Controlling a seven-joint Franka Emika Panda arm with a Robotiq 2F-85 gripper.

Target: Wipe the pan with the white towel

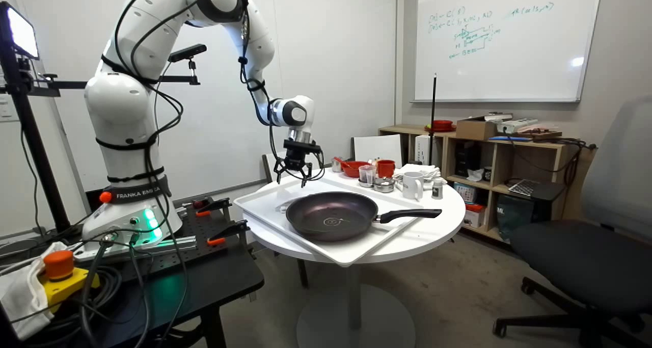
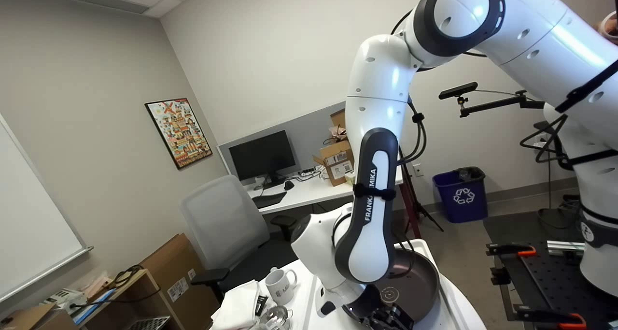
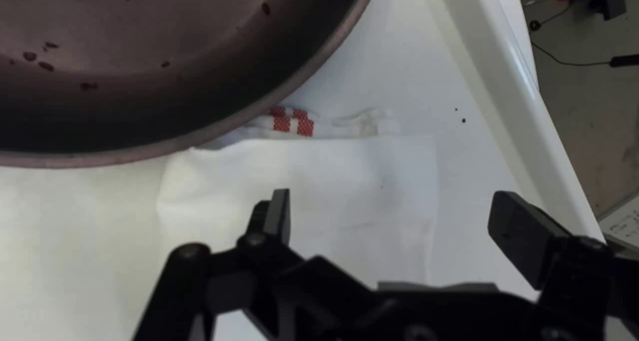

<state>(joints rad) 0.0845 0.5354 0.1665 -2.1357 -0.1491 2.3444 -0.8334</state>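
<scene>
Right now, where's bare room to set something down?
Bare tabletop shows between tray and table edge, near the pan handle. Also, a strip between the white towel and tray rim. Crowded: around white mug and red bowl.

Whiteboard (image 1: 509, 57) upper right in an exterior view, shelves (image 1: 509, 172) below, grey chair (image 1: 586, 251) lower right, framed poster (image 2: 178, 133) left of centre in an exterior view, desk (image 2: 311, 193) mid-frame, pale walls (image 2: 270, 59) behind

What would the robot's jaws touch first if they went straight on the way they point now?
Probably the white towel: the open jaws point down over it, though one side might meet the tray; depth is hard to judge.
</scene>
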